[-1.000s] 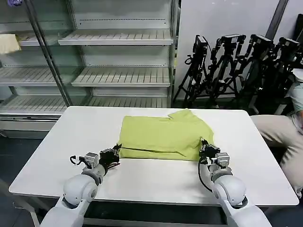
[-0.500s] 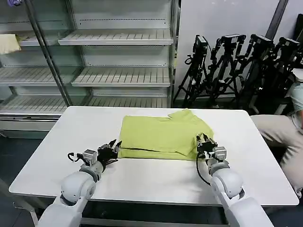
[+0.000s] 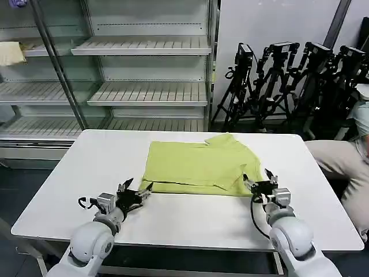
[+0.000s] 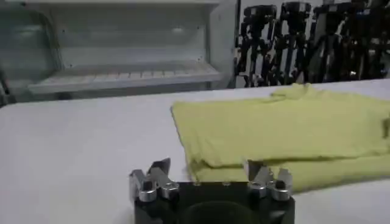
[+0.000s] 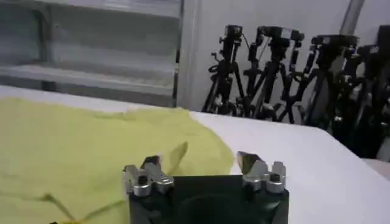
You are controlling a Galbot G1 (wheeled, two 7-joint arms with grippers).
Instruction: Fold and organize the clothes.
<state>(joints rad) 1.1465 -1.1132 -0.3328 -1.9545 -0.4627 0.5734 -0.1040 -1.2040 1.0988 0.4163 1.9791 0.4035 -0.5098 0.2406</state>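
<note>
The clothes, a lime yellow-green T-shirt (image 3: 199, 165), lie folded in half on the white table (image 3: 184, 216), one sleeve sticking out at the far right. My left gripper (image 3: 137, 187) is open at the shirt's near left corner, just off the cloth. My right gripper (image 3: 258, 180) is open at the near right corner, beside the folded edge. In the left wrist view the shirt (image 4: 286, 131) lies just past the spread fingers of the left gripper (image 4: 207, 167). In the right wrist view the shirt (image 5: 85, 152) covers the left part of the table ahead of the right gripper (image 5: 198, 161), which holds nothing.
Glass-fronted shelving (image 3: 144, 63) stands behind the table. Black tripods (image 3: 288, 81) crowd the back right. A person's sleeve (image 3: 360, 115) shows at the right edge. A pale cream cloth (image 3: 10, 53) lies on a shelf at the far left.
Both grippers have let go of the shirt's near corners, opened and drawn back toward the table's front edge. The folded shirt has settled flat.
</note>
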